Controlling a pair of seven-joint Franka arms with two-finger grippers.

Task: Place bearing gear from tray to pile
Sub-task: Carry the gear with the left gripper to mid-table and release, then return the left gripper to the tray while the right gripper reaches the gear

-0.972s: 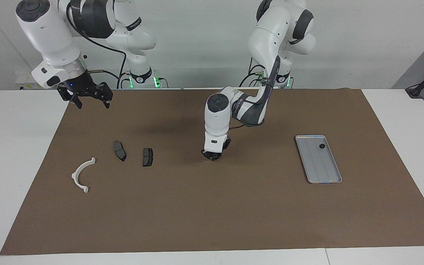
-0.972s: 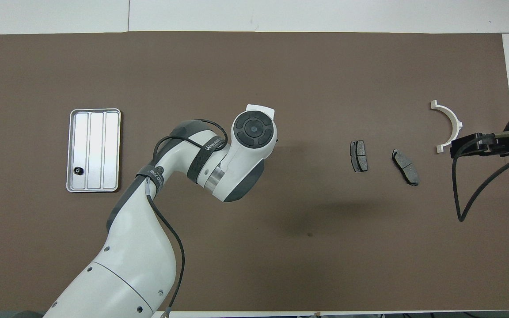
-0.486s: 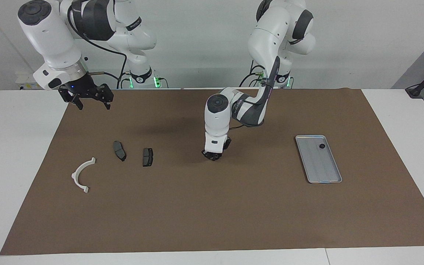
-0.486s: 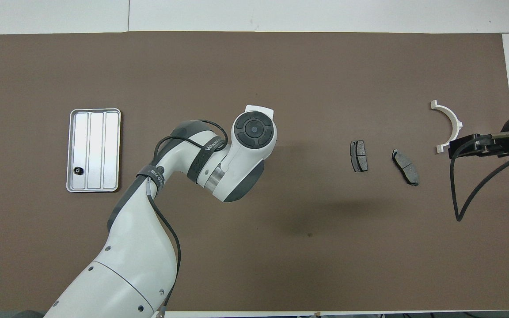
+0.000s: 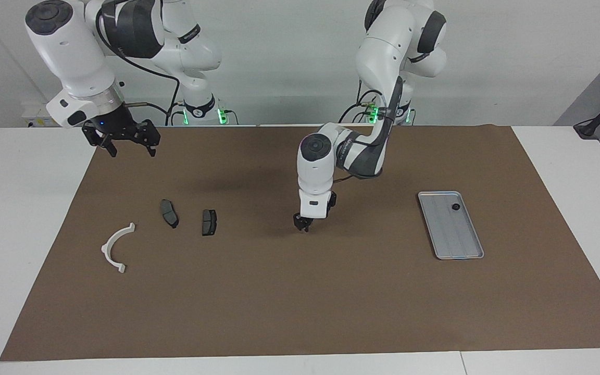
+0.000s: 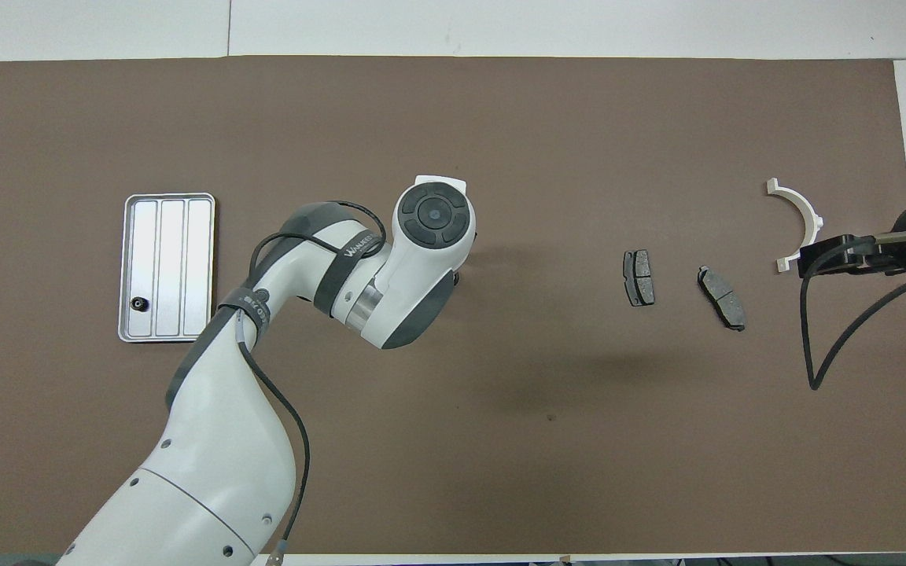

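Hiding under its own wrist overhead, the left end effector [image 5: 303,226] has unreadable fingers; the right end effector [image 5: 125,148] waits spread.

One camera sits high across the table [image 5: 29,219], facing both robots, far enough back to take in the whole brown mat [image 5: 300,291] and the wall; the other hangs above the robots' end, looking steeply down and forward, closer in; both share the mat, the tray [image 5: 451,225] [image 6: 167,267] and the pile [image 5: 162,226] [image 6: 716,263], turned half a turn between views.
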